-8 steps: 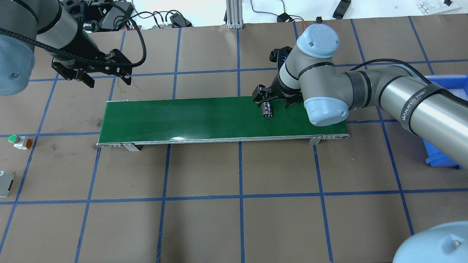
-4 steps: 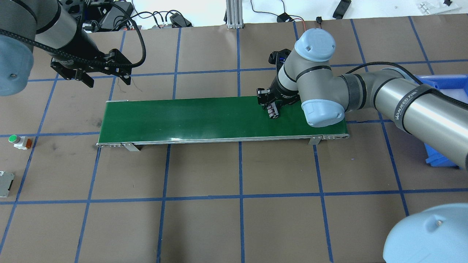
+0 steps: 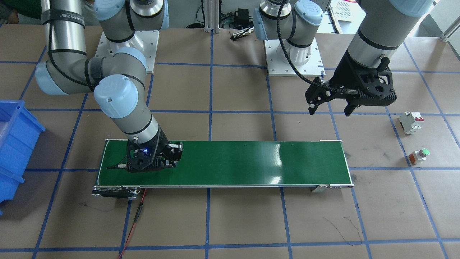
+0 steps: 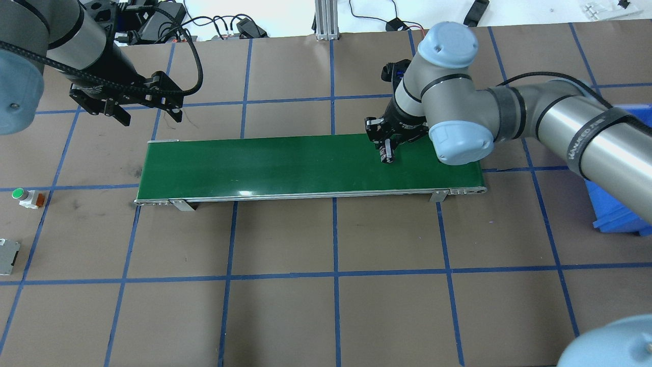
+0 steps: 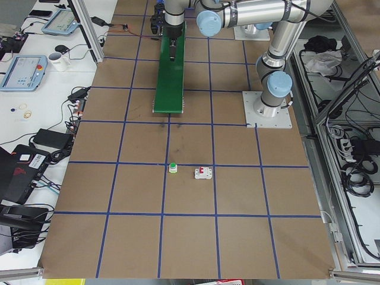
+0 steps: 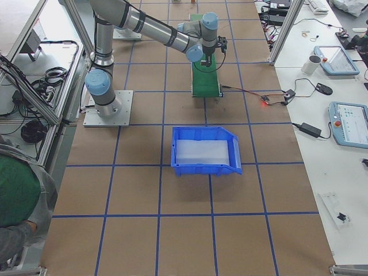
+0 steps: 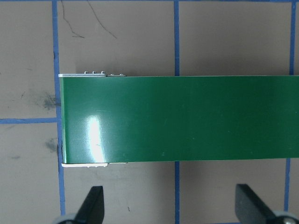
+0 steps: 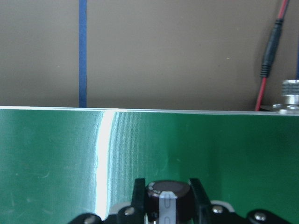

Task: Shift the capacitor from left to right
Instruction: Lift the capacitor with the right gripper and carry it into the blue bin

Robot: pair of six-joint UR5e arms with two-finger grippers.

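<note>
The capacitor [image 4: 388,153], a small dark cylinder with a pale stripe, is at the right part of the green conveyor belt [image 4: 265,163]. My right gripper [image 4: 387,145] is shut on it. In the right wrist view the capacitor [image 8: 168,200] sits between the two black fingers [image 8: 138,196], low over the belt [image 8: 70,154]. In the front view the right gripper [image 3: 151,162] hides it. My left gripper [image 4: 147,109] is open and empty, above the table behind the belt's left end; its fingertips [image 7: 93,200] show in the left wrist view.
A white breaker [image 3: 409,122] and a green-topped push button [image 3: 418,154] lie on the table beyond the belt's left end. A blue bin [image 6: 204,150] stands on the robot's right side. A red cable [image 3: 138,212] runs from the belt's right end.
My right gripper has closed on the capacitor, which lay on the belt, and has shifted with it a little to the right. The left arm has barely moved.
</note>
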